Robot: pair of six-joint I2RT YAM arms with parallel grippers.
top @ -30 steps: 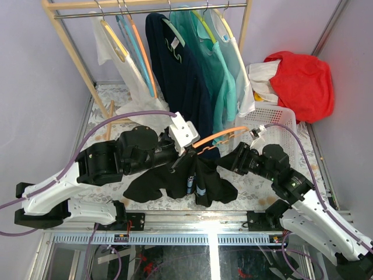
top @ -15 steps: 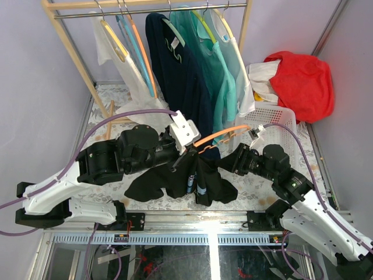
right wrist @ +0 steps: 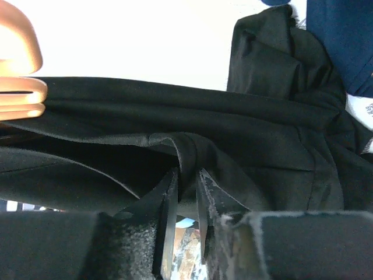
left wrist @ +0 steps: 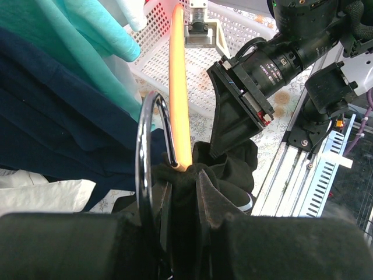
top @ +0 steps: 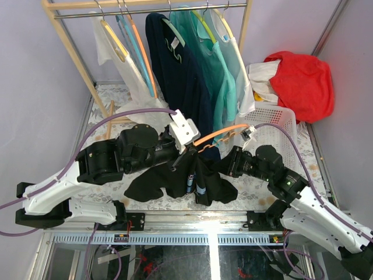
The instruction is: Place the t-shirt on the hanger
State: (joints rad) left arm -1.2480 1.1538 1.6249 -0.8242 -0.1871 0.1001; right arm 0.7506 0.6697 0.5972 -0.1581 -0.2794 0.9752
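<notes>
The t-shirt (top: 169,181) hangs in a dark bunch over the near edge of the table (top: 252,188), between the two arms, its upper part gathered up onto the hanger (top: 224,133). The hanger lies tilted above it. One orange arm runs out to the right toward the basket (top: 274,119), and the hook (left wrist: 141,146) loops beside the left claw's fingers.

The left claw (left wrist: 183,184) is drawn in tight. It pinches the black cloth just where it bunches round the hanger's neck. Whether the orange bar itself sits in the pinch, I cannot tell.

The right claw (right wrist: 186,173) comes in from the other side, low under the hanger's free arm. Its fingers stand narrow, with a raised fold of the t-shirt caught between the tips. From its own camera the cloth stretches flat across, with the hanger's end at the far left.

Behind them a navy shirt (top: 180,76) and teal shirts (top: 218,70) hang on the rack (top: 76,52). The navy hem reaches down close to the hanger. A red cloth (top: 300,79) is heaped past the basket.
</notes>
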